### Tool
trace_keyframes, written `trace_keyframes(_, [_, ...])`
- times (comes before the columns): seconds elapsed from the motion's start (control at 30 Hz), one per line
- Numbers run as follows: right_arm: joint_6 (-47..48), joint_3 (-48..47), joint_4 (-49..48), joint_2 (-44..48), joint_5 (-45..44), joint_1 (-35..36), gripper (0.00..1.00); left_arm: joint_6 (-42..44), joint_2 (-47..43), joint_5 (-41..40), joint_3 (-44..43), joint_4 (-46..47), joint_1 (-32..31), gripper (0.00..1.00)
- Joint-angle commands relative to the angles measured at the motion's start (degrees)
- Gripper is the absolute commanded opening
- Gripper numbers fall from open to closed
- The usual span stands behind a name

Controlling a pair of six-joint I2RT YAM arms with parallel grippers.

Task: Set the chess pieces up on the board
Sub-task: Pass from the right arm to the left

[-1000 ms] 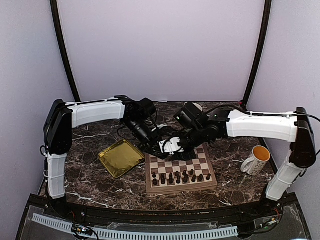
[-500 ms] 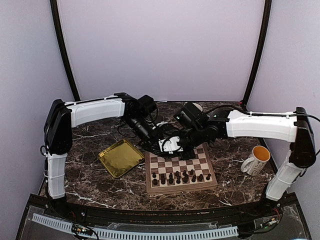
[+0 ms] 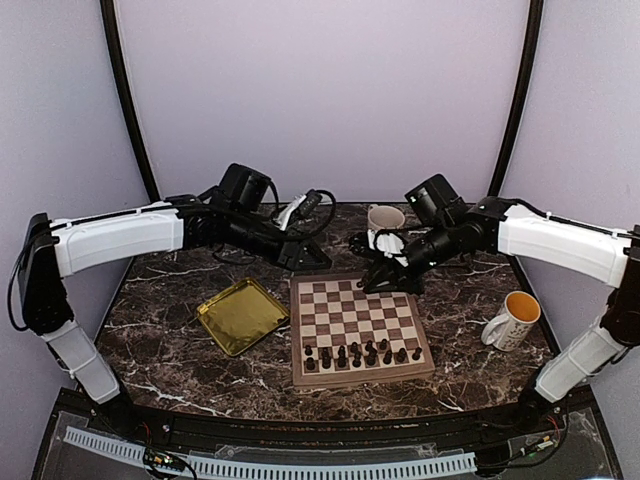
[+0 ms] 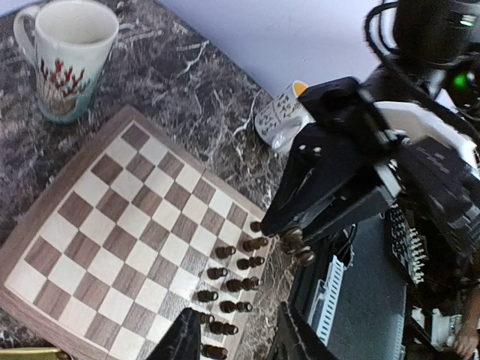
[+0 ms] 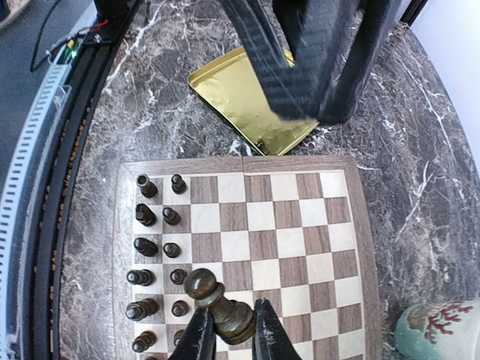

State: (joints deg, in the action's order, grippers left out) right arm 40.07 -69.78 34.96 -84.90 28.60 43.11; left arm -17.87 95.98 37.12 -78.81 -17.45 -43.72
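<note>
Right arm angles down over the far edge of the board (image 3: 345, 305), right fingers (image 5: 196, 337) clamped on a dark pawn (image 5: 217, 304). Left arm stretches high behind the board, left fingers (image 4: 184, 337) parted, empty. Other chess pieces (image 3: 360, 353) line its near edge.

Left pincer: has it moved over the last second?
Yes. The left pincer has pulled back from the far-left corner of the board, going rearward, and is now clear of the rim.
</note>
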Motion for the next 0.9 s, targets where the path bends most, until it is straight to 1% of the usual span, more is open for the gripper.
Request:
trace_keyframes(0.0, [-6.1,1.7,1.2,0.8,14.9,-4.8,0.15,4.3,-7.2,-9.8,8.5,25.5,-4.5,0.37])
trace_keyframes(0.1, [-8.1,2.1,1.6,0.6,22.3,-7.6,0.15,12.6,-9.7,-14.3,12.3,32.6,-8.4,0.36])
trace_keyframes(0.17, [-9.4,2.8,0.8,0.7,25.9,-8.8,0.15,15.0,-9.3,-14.6,12.8,35.1,-9.6,0.36])
trace_keyframes(0.33, [-10.4,2.1,1.6,-0.1,28.7,-9.8,0.15,20.4,-5.7,-13.4,9.2,33.0,-13.2,0.38])
trace_keyframes(0.43, [-10.5,2.1,1.6,-0.4,29.3,-10.2,0.15,21.9,-3.7,-13.4,6.8,31.2,-14.7,0.38])
trace_keyframes(0.57, [-10.6,2.3,1.7,-0.5,29.6,-10.3,0.15,22.4,-2.2,-14.7,5.4,29.2,-15.0,0.36])
trace_keyframes(0.87, [-10.4,3.0,1.5,0.0,30.2,-10.5,0.15,23.1,-0.6,-16.8,3.9,26.1,-15.0,0.25])
